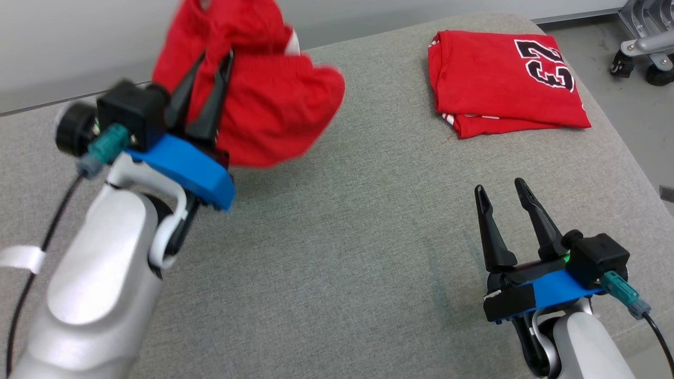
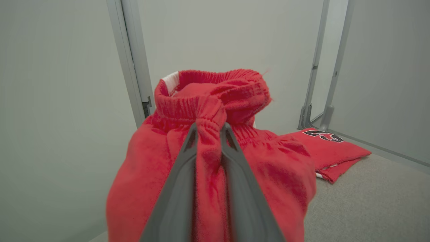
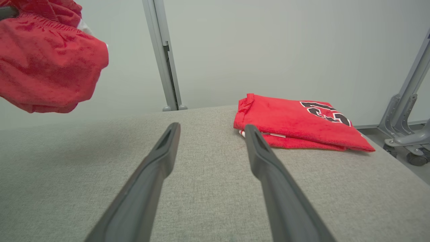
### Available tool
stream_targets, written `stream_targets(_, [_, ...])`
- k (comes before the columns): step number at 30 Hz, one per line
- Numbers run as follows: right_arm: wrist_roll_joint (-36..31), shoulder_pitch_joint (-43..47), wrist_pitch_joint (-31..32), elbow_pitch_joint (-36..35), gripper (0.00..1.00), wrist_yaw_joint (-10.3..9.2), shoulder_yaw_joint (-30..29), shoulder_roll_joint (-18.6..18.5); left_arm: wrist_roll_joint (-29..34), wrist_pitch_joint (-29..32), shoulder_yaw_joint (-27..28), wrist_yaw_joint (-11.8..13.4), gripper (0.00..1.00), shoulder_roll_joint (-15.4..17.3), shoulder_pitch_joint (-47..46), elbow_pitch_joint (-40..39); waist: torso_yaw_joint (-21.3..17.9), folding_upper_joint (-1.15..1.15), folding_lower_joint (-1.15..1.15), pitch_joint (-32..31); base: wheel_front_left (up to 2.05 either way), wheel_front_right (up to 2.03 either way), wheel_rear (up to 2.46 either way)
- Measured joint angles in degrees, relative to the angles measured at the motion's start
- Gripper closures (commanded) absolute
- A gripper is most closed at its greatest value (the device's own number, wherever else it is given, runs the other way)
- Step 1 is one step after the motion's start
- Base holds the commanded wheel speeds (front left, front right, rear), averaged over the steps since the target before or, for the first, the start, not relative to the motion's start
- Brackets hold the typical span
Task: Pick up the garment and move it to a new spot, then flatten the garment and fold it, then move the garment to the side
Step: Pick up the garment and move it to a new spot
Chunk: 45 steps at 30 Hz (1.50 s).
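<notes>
The folded jersey (image 1: pixel 505 79) seems to read 23. The left gripper (image 1: pixel 216 55), raised, has jaws clamped on the red garment (image 1: pixel 274 105); the right gripper (image 1: pixel 500 187) sits low over the worktop (image 1: pixel 342 237), jaws apart.

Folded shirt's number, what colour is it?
The number is black, outlined white; head view shows it best.

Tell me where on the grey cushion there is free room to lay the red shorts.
Free: the broad middle of the cushion, between the left gripper with the shorts and the open right gripper. Also the far edge between shorts and jersey. Crowded: the far right corner, where the folded jersey lies.
</notes>
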Motion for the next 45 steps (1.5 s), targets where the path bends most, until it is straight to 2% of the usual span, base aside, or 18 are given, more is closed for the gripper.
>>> stream_targets(13, [0.0,-0.4,-0.3,1.5,0.0,0.0,0.5,0.0,-1.2,-5.8,-7.3,-1.0,1.0,-5.5,10.8,13.2,1.5,0.0,0.0,-0.3,0.0,0.0,0.0])
stream_targets(14, [-0.1,-0.4,-0.3,1.7,0.0,0.0,0.5,0.0,-1.3,-6.4,-7.6,-1.1,0.6,-6.1,11.1,13.9,1.6,0.0,0.0,-0.5,0.0,0.0,0.0])
stream_targets(15, [-0.1,-0.4,-0.3,1.9,0.0,0.0,0.4,0.0,-1.3,-7.1,-7.7,-1.2,0.0,-6.5,11.1,14.7,1.9,0.0,0.0,-0.6,0.0,0.0,0.0])
stream_targets(19, [-0.6,-0.2,-0.3,2.4,0.0,0.0,0.3,0.0,-1.0,-10.9,-8.1,-1.1,0.0,-7.3,11.0,16.2,3.0,0.0,0.0,-2.0,0.0,0.0,0.0])
stream_targets(24, [-1.0,0.4,0.0,3.0,0.0,0.0,0.0,0.0,-0.4,-13.9,-6.0,0.7,0.0,-7.4,10.7,15.1,4.9,0.0,0.0,-4.1,0.0,0.0,0.0])
stream_targets(30, [-1.4,1.5,0.5,3.1,0.0,0.0,-0.8,0.0,1.4,-14.6,-0.1,3.9,0.0,-5.7,13.4,8.1,7.9,0.0,0.0,-6.5,0.0,0.0,0.0])
stream_targets(36, [-1.9,2.5,1.3,2.6,0.0,0.0,-1.7,0.0,3.1,-14.6,6.4,6.0,0.0,-4.4,19.7,2.7,11.1,0.0,0.0,-8.1,0.0,0.0,0.0])
stream_targets(45, [-2.7,3.7,2.2,1.9,0.0,0.0,-3.7,0.0,4.8,-14.6,13.7,7.8,0.0,-4.0,28.3,-1.2,15.2,0.0,0.0,-9.9,0.0,0.0,0.0])
